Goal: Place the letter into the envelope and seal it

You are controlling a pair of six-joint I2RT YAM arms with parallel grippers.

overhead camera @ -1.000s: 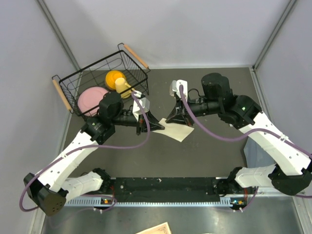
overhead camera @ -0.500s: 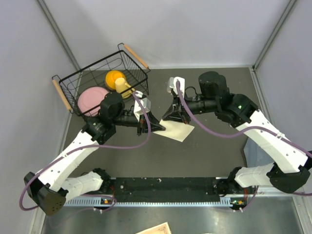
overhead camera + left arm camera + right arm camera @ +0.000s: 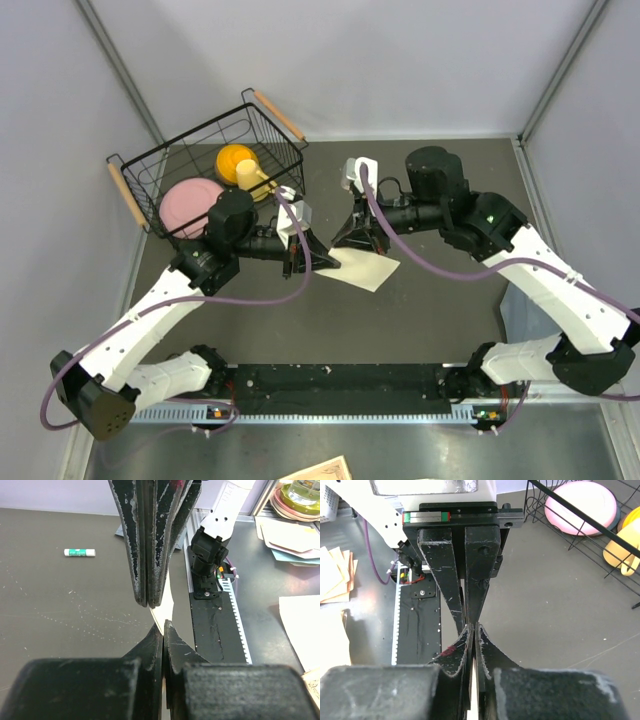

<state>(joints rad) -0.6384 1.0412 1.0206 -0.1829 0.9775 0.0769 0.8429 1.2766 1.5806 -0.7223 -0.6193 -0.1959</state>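
Top external: the left gripper (image 3: 327,260) is pinched tight on the left corner of the letter (image 3: 368,270), a cream sheet at the middle of the dark table (image 3: 440,310). The right gripper (image 3: 360,244), jaws pressed together, stands at the letter's far edge; whether it grips the sheet I cannot tell. A wire basket (image 3: 150,170) sits at the far left.

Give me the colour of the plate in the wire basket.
Pink; the plate shows best in the right wrist view.
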